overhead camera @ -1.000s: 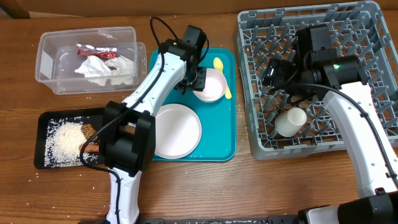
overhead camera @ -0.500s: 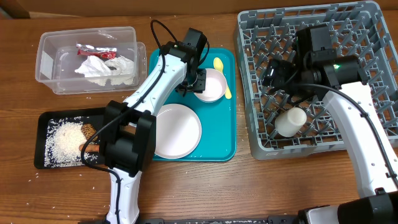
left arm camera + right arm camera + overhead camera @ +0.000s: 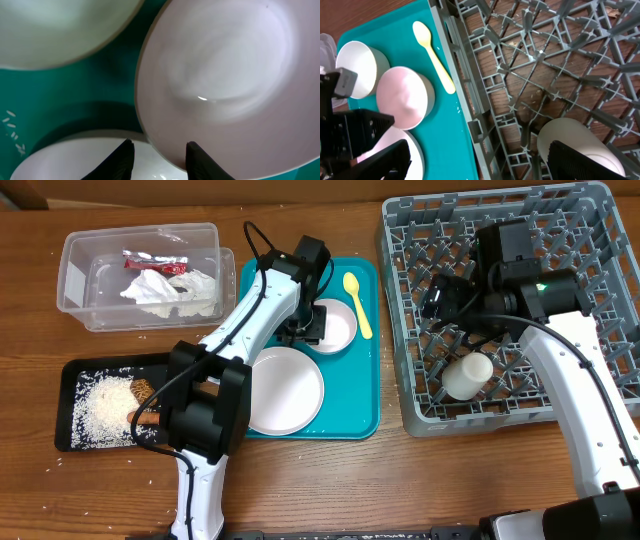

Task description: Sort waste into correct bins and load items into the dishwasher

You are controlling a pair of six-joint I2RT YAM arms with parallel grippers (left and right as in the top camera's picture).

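Left end effector: fingers part-open, straddling the near rim of a white bowl. One finger is over the bowl's inside, the other is outside it above the large plate. A gap shows at the outer finger, so nothing is clamped yet.

Right end effector: fingers spread wide and empty, hanging over the grey dish rack, near the small white cup lying on its lattice floor.

Change over the last second: the left end effector has shifted toward the plate. The bowl has slid a little with it, off the yellow spoon, which now lies fully uncovered on the teal tray.

Second white bowl: beside the first, seen only from the two wrists.

Waste: napkins and red wrapper in the clear tub; rice in the black tray on the table.

Status, as judged: waste binned and cup loaded, with bowls, plate and spoon outstanding. Closing on the bowl rim looks like the next step, and the freed spoon should be easier to pick up.
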